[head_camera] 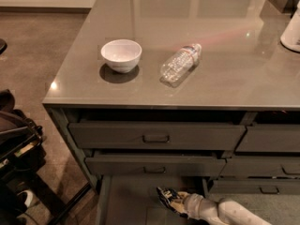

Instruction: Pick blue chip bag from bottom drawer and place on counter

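The bottom drawer [126, 200] stands pulled open under two handled drawers. The blue chip bag [165, 197], dark blue with white patches, is over the drawer's floor near its right side. My gripper [177, 202] reaches in from the lower right on a pale arm and is at the bag's right end, against it. The counter [225, 74] is a glossy grey-brown slab above the drawers.
On the counter stand a white bowl [121, 55] and a clear plastic bottle [180, 63] lying on its side. A white object [291, 32] sits at the counter's right edge. Dark equipment [16, 144] stands on the floor at the left.
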Controlling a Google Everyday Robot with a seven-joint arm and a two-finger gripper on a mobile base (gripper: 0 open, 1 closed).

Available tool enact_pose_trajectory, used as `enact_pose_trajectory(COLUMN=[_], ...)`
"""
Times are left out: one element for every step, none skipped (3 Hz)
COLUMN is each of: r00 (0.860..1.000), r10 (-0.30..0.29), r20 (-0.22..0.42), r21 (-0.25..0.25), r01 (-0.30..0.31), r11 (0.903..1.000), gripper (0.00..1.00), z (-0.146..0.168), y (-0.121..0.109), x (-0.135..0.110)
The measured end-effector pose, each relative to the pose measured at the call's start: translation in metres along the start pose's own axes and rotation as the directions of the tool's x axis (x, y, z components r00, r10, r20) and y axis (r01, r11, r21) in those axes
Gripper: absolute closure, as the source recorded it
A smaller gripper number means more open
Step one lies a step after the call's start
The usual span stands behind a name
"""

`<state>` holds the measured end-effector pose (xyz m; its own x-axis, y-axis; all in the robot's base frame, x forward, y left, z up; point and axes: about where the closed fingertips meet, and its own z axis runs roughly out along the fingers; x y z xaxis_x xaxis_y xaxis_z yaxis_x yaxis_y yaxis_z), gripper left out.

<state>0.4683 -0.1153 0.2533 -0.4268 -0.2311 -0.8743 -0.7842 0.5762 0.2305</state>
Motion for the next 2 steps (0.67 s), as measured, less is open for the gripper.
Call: enact_pose_trajectory(r00=[0.999,0.994], r10=[-0.038,-0.085], r20=[-0.033,-0.069], r21=[-0.002,0.005], r01=[0.038,0.086], r11=[0.9993,0.9963], gripper=[1.00,1.00], z=[-0.039,-0.062], y=[0.028,0.064], x=[-0.052,-0.114])
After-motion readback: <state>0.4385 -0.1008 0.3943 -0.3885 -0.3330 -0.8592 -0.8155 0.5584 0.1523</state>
